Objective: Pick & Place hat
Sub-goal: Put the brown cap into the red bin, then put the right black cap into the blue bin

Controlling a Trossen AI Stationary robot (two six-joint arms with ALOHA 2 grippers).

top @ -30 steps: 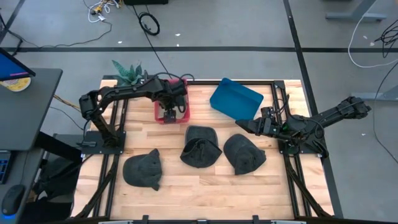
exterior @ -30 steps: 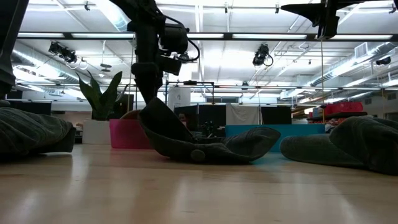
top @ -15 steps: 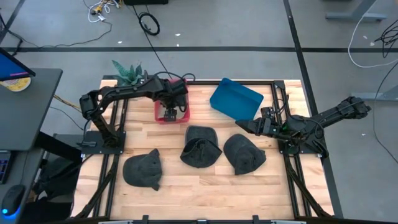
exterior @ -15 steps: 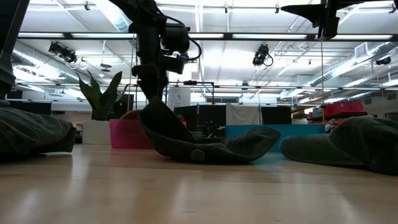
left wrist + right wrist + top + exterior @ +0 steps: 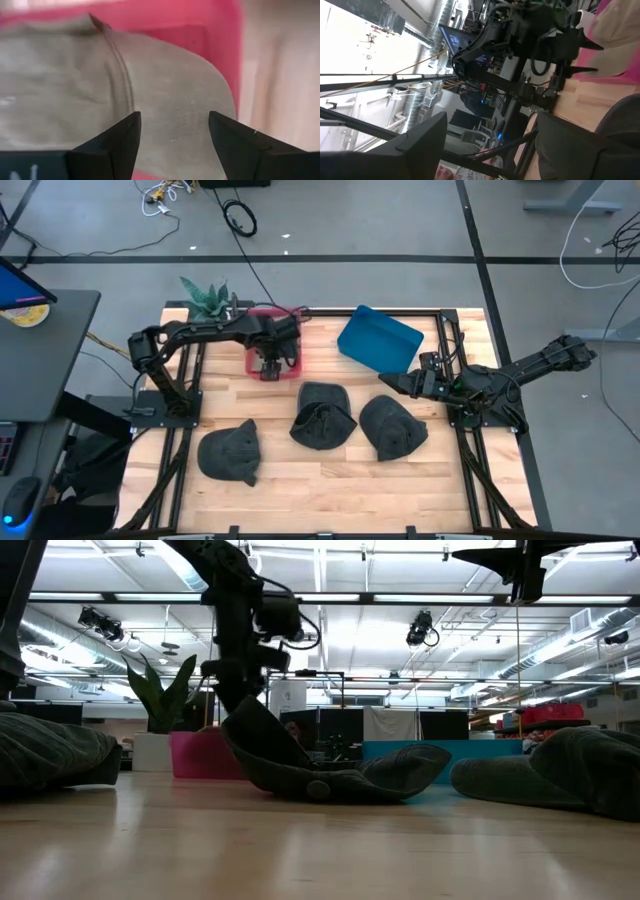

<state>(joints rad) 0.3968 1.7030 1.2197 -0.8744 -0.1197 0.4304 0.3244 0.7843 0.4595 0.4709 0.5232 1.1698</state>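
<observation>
over the pink bin [image 5: 273,340] at the back of the wooden counter [image 5: 330,480], the left end effector [image 5: 270,364] hangs with its fingers spread apart and nothing between them. seen from the left wrist, a pale hat [image 5: 125,100] lies inside the bin directly beneath those parted fingers [image 5: 117,142], its brim curving toward the pink wall. three dark hats rest on the counter: one near the front left [image 5: 229,453], one at the centre [image 5: 322,417] and one just to its right [image 5: 392,428], the last two lying close beside each other. from counter height, the centre hat [image 5: 320,770] sits folded up in front of the bin [image 5: 205,755]. a blue bin [image 5: 379,341] stands tilted at the back, to the right of the pink one, and a potted plant [image 5: 205,297] sits at the back left corner. on the right side of the counter, the right end effector [image 5: 392,383] waits high near the blue bin, its fingers wide open and holding nothing.
</observation>
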